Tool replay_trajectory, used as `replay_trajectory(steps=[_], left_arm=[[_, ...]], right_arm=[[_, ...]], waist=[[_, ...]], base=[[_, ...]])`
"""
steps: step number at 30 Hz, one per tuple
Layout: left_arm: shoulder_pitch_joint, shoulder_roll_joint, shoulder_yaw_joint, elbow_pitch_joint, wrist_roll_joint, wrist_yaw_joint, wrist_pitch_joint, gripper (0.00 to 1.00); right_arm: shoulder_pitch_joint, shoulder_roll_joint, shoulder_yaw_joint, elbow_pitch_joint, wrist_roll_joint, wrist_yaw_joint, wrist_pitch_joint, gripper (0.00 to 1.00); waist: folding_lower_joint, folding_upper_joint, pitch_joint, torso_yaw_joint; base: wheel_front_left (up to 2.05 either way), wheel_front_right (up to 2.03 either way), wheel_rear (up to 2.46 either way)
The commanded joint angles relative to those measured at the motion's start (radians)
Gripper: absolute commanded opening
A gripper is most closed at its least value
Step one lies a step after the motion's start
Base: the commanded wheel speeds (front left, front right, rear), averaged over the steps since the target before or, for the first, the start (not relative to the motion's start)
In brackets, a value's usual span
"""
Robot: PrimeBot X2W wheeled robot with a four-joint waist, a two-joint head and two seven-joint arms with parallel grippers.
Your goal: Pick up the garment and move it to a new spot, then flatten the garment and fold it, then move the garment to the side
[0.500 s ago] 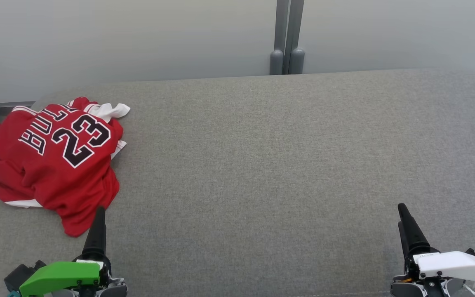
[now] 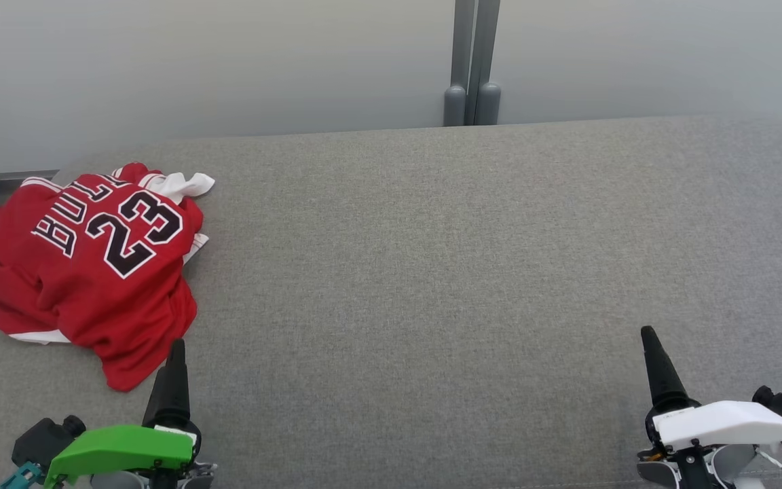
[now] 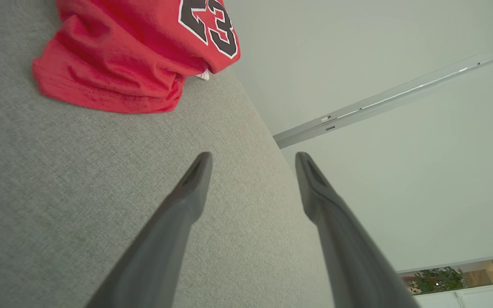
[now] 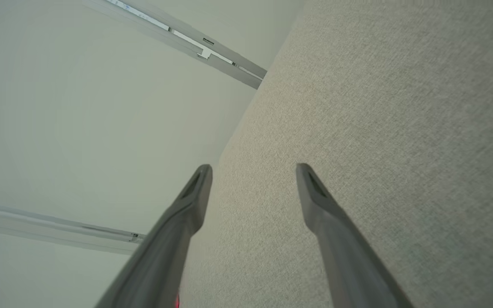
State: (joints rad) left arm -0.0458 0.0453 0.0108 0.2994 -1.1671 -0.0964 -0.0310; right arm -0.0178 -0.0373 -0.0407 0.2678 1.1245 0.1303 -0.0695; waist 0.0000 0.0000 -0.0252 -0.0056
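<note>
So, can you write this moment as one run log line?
stage: before pickup | jersey: crumpled, left on surface | left gripper: open, near jersey, apart | right gripper: open, empty

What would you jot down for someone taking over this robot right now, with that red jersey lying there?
Left gripper: fingers open, holding nothing, close to the jersey's near edge but apart from it.
Right gripper: fingers open, holding nothing, above bare surface at the right.
Red jersey: crumpled in a heap at the left end of the grey cushioned surface.
Done: nothing; the jersey is not picked up.
Left: pick up and move, flatten, fold, set aside.
</note>
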Motion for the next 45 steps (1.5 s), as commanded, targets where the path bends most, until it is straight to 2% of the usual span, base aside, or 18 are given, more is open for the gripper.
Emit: replay_trajectory(steps=[1, 6, 23, 32, 45], left_arm=[[-0.009, 0.011, -0.004, -0.017, 0.046, 0.001, -0.012, 1.0], [-0.011, 0.02, -0.022, -0.022, 0.151, 0.003, -0.03, 1.0], [-0.023, 0.043, -0.068, 0.025, 0.446, 0.069, -0.077, 1.0], [-0.042, 0.065, -0.097, 0.05, 0.556, 0.089, -0.082, 1.0], [-0.054, 0.083, -0.112, 0.069, 0.658, 0.107, -0.115, 1.0]], right_arm=[[-0.029, -0.007, 0.006, -0.002, -0.057, 0.0, -0.011, 1.0], [-0.048, -0.008, 0.032, 0.037, -0.174, 0.0, -0.026, 1.0], [-0.091, -0.01, 0.048, 0.098, -0.51, 0.0, -0.04, 1.0], [-0.096, -0.011, 0.065, 0.105, -0.673, 0.0, -0.022, 1.0], [-0.1, -0.012, 0.08, 0.101, -0.819, 0.0, -0.022, 1.0]], waist=[[0.0, 0.0, -0.001, 0.0], [0.0, 0.0, -0.003, 0.0], [0.0, 0.0, -0.016, -0.001], [0.0, 0.0, -0.023, -0.001], [0.0, 0.0, -0.031, -0.001]], base=[[0.0, 0.0, 0.0], [0.0, 0.0, 0.0], [0.0, 0.0, 0.0], [0.0, 0.0, 0.0], [0.0, 0.0, 0.0]])
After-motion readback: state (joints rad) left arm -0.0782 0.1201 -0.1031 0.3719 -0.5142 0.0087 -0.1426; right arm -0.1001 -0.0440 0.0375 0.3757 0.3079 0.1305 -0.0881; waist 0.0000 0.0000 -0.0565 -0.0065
